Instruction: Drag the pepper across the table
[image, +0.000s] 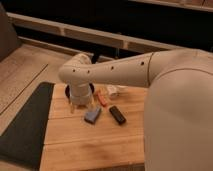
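The pepper (102, 98) is a small red-orange sliver lying on the light wooden table (90, 145), near its back edge. My gripper (80, 107) hangs from the white wrist just left of the pepper and well above the tabletop. It is open, with nothing between its fingers. The white arm reaches in from the right and bends down over the back of the table.
A dark bowl (92, 90) sits behind the wrist, partly hidden by it. A blue-grey sponge (92, 116) and a black block (117, 115) lie just in front of the pepper. A small white cup (112, 91) stands to its right. A dark grey mat (25, 125) borders the table on the left.
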